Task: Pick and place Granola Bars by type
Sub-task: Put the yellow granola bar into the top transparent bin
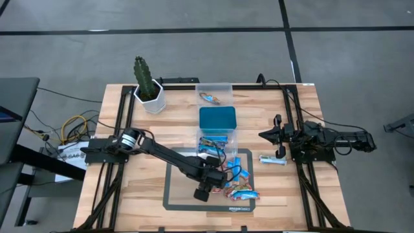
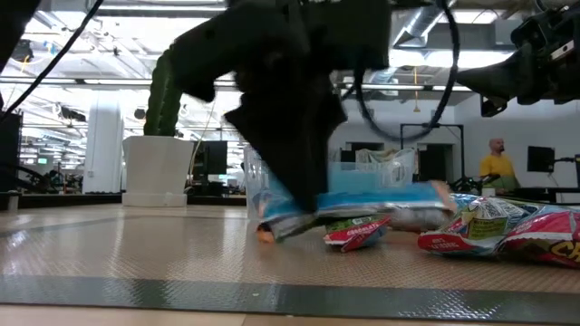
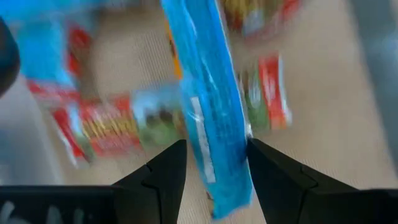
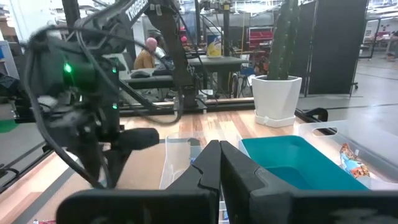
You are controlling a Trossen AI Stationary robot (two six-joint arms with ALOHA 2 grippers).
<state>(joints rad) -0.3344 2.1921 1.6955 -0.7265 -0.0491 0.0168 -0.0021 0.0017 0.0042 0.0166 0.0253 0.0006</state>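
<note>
Several granola bars [image 1: 240,184], red and blue, lie heaped on the dark mat [image 1: 174,194]. Red ones show in the low view [image 2: 507,231] and under the left wrist camera [image 3: 106,124]. My left gripper [image 1: 204,192] reaches in over the heap from the table's left and is shut on a bright blue bar [image 3: 211,93]. One more blue bar [image 1: 273,160] lies flat on the wood beside the mat. My right gripper [image 1: 279,137] waits shut at the table's right side, above that bar and touching nothing; its fingers [image 4: 217,163] are together. My left gripper pinches the blue bar between its two fingers [image 3: 168,168], which lie across the bar's width [image 3: 217,149] partway along its length. It comes from above, pointing down. In the low view the bar [image 2: 381,197] sits tilted, its lower end [image 2: 267,231] at or just above the mat.
A row of tubs runs from the mat toward the far edge: a clear one with blue bars [image 1: 212,144], a teal one [image 1: 218,120], and a clear one [image 1: 213,96] holding one bar. A cactus in a white pot [image 1: 147,87] stands far left. People [image 2: 496,163] show in the room behind.
</note>
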